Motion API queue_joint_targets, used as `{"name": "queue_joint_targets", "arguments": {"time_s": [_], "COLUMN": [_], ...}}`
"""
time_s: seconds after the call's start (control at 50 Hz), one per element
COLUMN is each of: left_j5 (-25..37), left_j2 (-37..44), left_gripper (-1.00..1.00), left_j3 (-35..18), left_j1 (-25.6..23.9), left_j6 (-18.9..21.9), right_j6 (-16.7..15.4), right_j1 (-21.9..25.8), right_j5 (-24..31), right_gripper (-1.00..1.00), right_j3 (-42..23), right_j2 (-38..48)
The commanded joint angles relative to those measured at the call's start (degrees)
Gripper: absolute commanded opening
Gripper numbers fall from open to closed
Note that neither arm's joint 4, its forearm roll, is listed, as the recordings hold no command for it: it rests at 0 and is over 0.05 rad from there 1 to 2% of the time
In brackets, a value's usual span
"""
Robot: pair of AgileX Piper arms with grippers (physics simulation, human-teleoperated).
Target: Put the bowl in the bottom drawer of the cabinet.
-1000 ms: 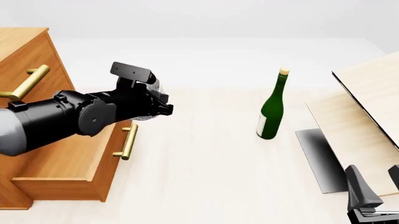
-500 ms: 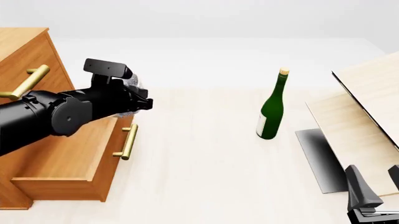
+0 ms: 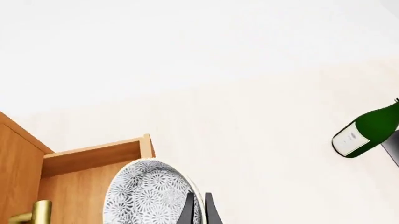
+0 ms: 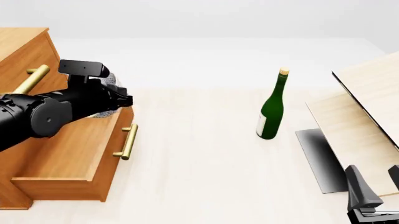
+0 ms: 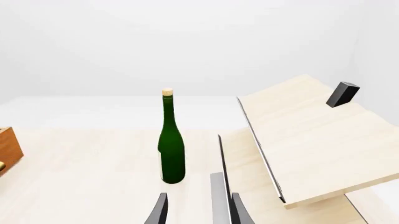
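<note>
The white grey-speckled bowl hangs tilted on its side over the open bottom drawer, with my left gripper shut on its rim. From the front, most of the bowl is hidden behind my left gripper, above the far end of the bottom drawer. This drawer is pulled out of the orange-brown cabinet. My right gripper rests open and empty at the near right; in its own wrist view the right gripper points toward the bottle.
A green bottle stands upright mid-table, also seen as the green bottle. Pale wooden boards lean at the right over a dark grey plate. A brass handle juts from the drawer front.
My left arm has carried the bowl leftward, from beyond the drawer's front to above the open drawer. The right arm has not moved.
</note>
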Motion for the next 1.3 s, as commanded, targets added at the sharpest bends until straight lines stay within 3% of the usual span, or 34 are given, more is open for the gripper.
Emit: {"name": "queue_joint_targets", "arguments": {"time_s": [0.02,0.14,0.16,0.18,0.22,0.26,0.32,0.38,0.4,0.48,0.56,0.6,0.64,0.66,0.72,0.74,0.76,0.78,0.9,0.94,0.98,1.06,1.1,1.16,1.22,1.28,1.3], "left_j5": [-2.7,-1.2,-3.3,-0.1,-3.9,-0.5,-0.6,-5.2,-1.5,-3.9,-1.7,-5.5,-2.1,-5.1,-6.3,-2.7,-5.5,-3.9,-7.6,-3.7,-6.0,-2.9,-7.1,-2.9,-8.0,-4.0,-7.0], "left_j2": [-0.4,-1.6,-1.2,-2.1,-1.2,-2.3,-2.6,-1.7,-3.0,-2.6,-3.4,-2.0,-3.2,-2.1,-1.8,-3.5,-2.5,-3.3,-2.6,-4.1,-3.1,-4.7,-3.4,-5.7,-3.7,-5.3,-4.2], "left_gripper": [-1.00,-1.00,-1.00,-1.00,-1.00,-1.00,-1.00,-1.00,-1.00,-1.00,-1.00,-1.00,-1.00,-1.00,-1.00,-1.00,-1.00,-1.00,-1.00,-1.00,-1.00,-1.00,-1.00,-1.00,-1.00,-1.00,-1.00], "left_j3": [2.3,1.8,3.4,1.2,4.2,2.3,2.9,6.6,4.2,6.7,5.8,8.7,6.8,8.8,10.1,8.1,10.1,9.3,13.0,10.8,12.5,11.2,14.5,12.9,16.3,14.1,16.1], "left_j1": [3.7,5.8,6.1,6.2,6.3,6.3,6.8,7.5,7.7,8.0,8.0,8.1,8.2,8.4,8.8,8.9,8.9,9.1,9.0,9.0,8.9,9.5,9.9,9.9,9.9,9.9,10.0], "left_j6": [0.5,0.2,0.2,0.0,-0.2,-0.5,-0.7,-0.8,-0.9,-1.4,-1.6,-1.5,-1.6,-1.5,-1.5,-1.4,-1.6,-1.6,-2.4,-2.5,-2.7,-2.5,-2.4,-2.7,-3.2,-3.3,-3.4], "right_j6": [0.0,0.0,0.0,0.0,0.0,0.0,0.0,0.0,0.0,0.0,0.0,0.0,0.0,0.0,0.0,0.0,0.0,0.0,0.0,0.0,0.0,0.0,0.0,0.0,0.0,0.0,0.0], "right_j1": [0.0,0.0,0.0,0.0,0.0,0.0,0.0,0.0,0.0,0.0,0.0,0.0,0.0,0.0,0.0,0.0,0.0,0.0,0.0,0.0,0.0,0.0,0.0,0.0,0.0,0.0,0.0], "right_j5": [0.0,0.0,0.0,0.0,0.0,0.0,0.0,0.0,0.0,0.0,0.0,0.0,0.0,0.0,0.0,0.0,0.0,0.0,0.0,0.0,0.0,0.0,0.0,0.0,0.0,0.0,0.0], "right_gripper": [1.00,1.00,1.00,1.00,1.00,1.00,1.00,1.00,1.00,1.00,1.00,1.00,1.00,1.00,1.00,1.00,1.00,1.00,1.00,1.00,1.00,1.00,1.00,1.00,1.00,1.00,1.00], "right_j3": [0.0,0.0,0.0,0.0,0.0,0.0,0.0,0.0,0.0,0.0,0.0,0.0,0.0,0.0,0.0,0.0,0.0,0.0,0.0,0.0,0.0,0.0,0.0,0.0,0.0,0.0,0.0], "right_j2": [0.0,0.0,0.0,0.0,0.0,0.0,0.0,0.0,0.0,0.0,0.0,0.0,0.0,0.0,0.0,0.0,0.0,0.0,0.0,0.0,0.0,0.0,0.0,0.0,0.0,0.0,0.0]}}
